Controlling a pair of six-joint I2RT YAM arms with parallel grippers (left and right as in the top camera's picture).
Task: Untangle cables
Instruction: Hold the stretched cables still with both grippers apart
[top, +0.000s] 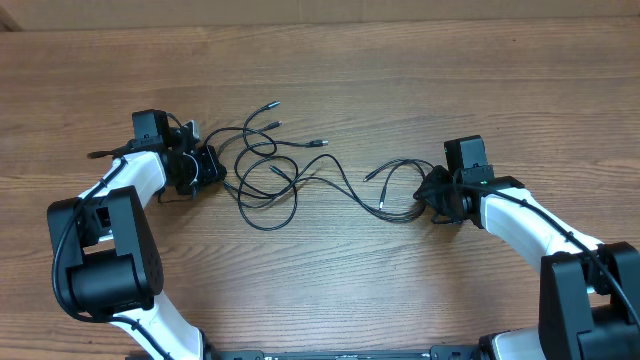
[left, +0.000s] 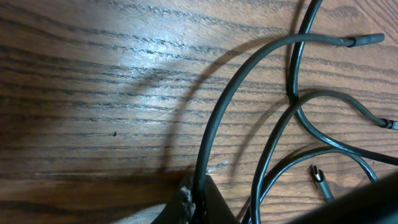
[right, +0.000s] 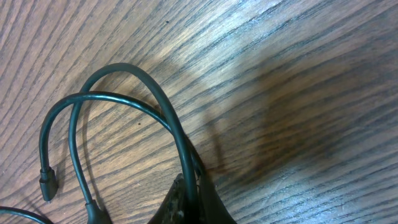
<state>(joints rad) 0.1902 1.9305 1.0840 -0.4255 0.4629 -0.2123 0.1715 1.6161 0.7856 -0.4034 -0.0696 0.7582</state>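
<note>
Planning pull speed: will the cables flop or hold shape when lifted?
Probably floppy: the cables lie in loose loops and crossings. Likely light, being so thin. Perhaps slightly springy: the arcs leaving the left claw and right claw curve smoothly, unkinked.

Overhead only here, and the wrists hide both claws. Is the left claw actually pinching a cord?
Observer: Yes. In the left wrist view the left claw is shut on one cable, which arcs up to a free plug.
Operator: And the right?
Observer: The right claw is shut too. Two cable strands run into its fingertips; I can't tell whether both are pinched.
Operator: Any plug near it?
Observer: Another plug lies on the table, left of that claw in its wrist view.
</note>
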